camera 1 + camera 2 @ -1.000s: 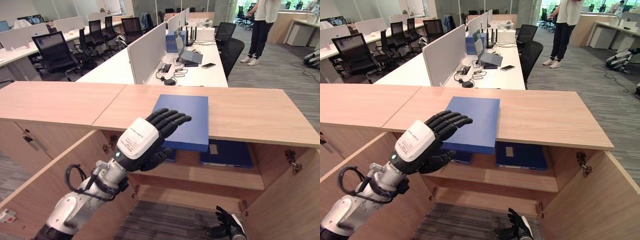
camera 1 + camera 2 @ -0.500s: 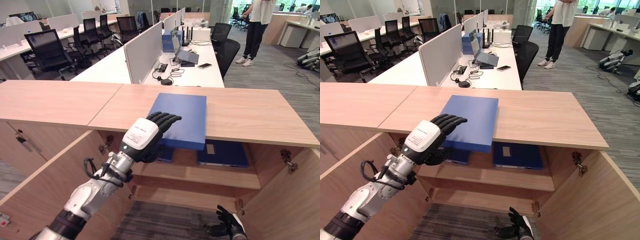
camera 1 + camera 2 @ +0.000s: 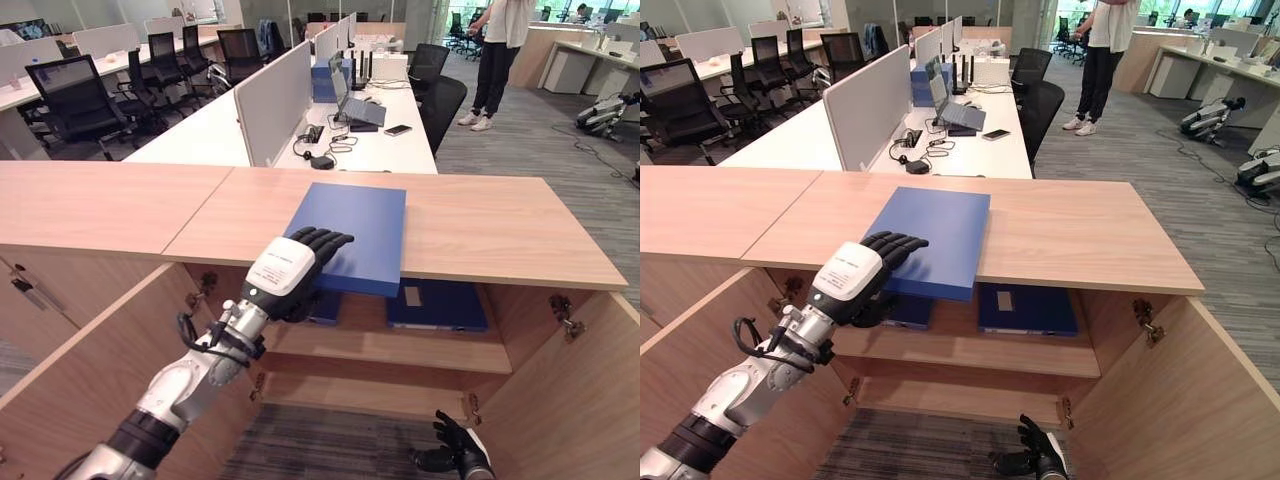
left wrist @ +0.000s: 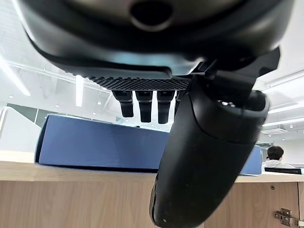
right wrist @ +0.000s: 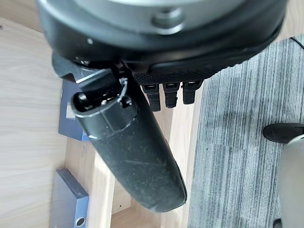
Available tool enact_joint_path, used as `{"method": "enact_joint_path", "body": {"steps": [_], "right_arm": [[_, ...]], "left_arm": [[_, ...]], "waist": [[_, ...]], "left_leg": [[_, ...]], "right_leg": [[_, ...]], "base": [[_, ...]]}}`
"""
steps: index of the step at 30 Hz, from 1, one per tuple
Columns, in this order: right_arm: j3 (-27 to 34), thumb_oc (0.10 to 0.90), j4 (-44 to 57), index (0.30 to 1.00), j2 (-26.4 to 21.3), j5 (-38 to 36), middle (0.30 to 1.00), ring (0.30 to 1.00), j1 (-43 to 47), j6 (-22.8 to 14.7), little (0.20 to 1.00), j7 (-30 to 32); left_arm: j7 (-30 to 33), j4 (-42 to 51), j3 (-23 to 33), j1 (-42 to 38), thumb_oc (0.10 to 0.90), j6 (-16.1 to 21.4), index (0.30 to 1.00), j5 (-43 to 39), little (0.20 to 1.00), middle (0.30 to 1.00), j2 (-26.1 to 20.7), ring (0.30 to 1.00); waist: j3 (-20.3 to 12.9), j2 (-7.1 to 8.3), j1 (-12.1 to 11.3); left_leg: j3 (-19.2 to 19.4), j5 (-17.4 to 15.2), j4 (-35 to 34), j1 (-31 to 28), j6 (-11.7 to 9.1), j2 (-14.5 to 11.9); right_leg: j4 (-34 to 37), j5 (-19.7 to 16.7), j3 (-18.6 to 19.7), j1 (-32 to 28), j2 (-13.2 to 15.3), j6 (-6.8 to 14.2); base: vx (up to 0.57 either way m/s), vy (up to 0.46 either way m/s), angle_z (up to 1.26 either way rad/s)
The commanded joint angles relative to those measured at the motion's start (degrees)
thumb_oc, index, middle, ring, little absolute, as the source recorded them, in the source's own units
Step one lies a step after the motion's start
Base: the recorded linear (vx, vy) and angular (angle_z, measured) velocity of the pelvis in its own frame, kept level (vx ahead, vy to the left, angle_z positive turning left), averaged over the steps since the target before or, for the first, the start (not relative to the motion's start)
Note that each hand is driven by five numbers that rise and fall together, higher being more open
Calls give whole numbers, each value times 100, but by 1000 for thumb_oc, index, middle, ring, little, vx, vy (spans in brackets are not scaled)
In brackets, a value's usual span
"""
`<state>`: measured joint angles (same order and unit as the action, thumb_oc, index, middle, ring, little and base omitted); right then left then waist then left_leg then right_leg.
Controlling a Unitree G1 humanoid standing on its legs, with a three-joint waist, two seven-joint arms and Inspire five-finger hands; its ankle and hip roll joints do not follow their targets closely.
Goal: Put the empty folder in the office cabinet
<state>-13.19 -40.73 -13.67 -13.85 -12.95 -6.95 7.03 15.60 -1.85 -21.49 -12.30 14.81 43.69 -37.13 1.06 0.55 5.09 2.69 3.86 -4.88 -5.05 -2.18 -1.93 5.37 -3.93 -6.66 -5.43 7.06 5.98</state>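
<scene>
A flat blue folder [image 3: 355, 225] lies on the wooden top [image 3: 500, 230] of the office cabinet, its near edge jutting out over the open front. My left hand [image 3: 285, 272] is at the folder's near left corner. Its fingers [image 4: 142, 102] reach fairly straight over the folder's [image 4: 95, 142] upper face, and the thumb hangs below the edge without closing on it. My right hand [image 3: 455, 460] hangs low by the floor in front of the cabinet, fingers relaxed and holding nothing.
Both cabinet doors stand open, the left door [image 3: 90, 370] and the right door [image 3: 590, 400]. Two blue binders [image 3: 440, 305] lie on the inner shelf [image 3: 400, 350] under the folder. Behind the cabinet are desks with dividers and chairs. A person [image 3: 500, 50] stands far back right.
My left hand has moved slightly lower and is still at the folder's near left corner. The camera has shifted slightly. The folder and my right hand stay where they were.
</scene>
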Motion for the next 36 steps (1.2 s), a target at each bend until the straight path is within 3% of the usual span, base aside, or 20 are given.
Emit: {"method": "enact_joint_path", "body": {"steps": [1,26,27,28,29,30,36], "right_arm": [[130,800,283,900,-19,-203,900,900,522,-368,900,82],[85,800,257,900,58,-465,900,900,560,-383,900,76],[95,800,261,900,53,-475,900,900,561,-386,900,78],[96,800,262,900,53,-476,900,900,561,-386,900,78],[99,800,267,900,60,-498,900,900,556,-391,900,80],[116,800,276,900,66,-511,900,900,553,-391,900,83],[157,800,309,900,59,-596,900,900,552,-417,900,108]], "left_arm": [[399,-205,-1,-1262,800,-32,900,105,900,900,131,900],[486,-938,-173,-1488,800,-358,900,169,900,900,299,900],[478,-965,-181,-1504,740,-370,811,171,811,811,300,811],[478,-968,-183,-1508,620,-371,629,171,629,629,301,629],[459,-1022,-193,-1526,424,-399,335,148,335,335,309,335],[440,-1045,-190,-1518,400,-401,300,127,300,300,319,300],[478,-1139,-166,-1554,400,-442,300,20,300,300,422,300]], "waist": [[-26,69,45],[-57,70,120],[-57,72,122],[-57,72,122],[-58,71,129],[-59,74,130],[-57,81,151]], "left_leg": [[-217,-979,-12,-430,106,156],[-49,-956,-12,-409,114,164],[-50,-953,-12,-404,115,161],[-50,-953,-12,-404,116,161],[-38,-947,-12,-401,114,157],[-39,-948,-12,-399,114,158],[-82,-939,-12,-379,125,170]], "right_leg": [[-389,423,-396,156,67,342],[-353,336,-349,229,69,372],[-350,335,-349,229,69,373],[-350,335,-350,230,69,373],[-356,331,-350,237,75,375],[-357,329,-347,240,76,377],[-401,355,-318,259,77,372]], "base": [[0,0,0],[-2,1,-2],[-4,4,-10],[2,6,-6],[0,0,0],[0,0,0],[0,0,0]]}}
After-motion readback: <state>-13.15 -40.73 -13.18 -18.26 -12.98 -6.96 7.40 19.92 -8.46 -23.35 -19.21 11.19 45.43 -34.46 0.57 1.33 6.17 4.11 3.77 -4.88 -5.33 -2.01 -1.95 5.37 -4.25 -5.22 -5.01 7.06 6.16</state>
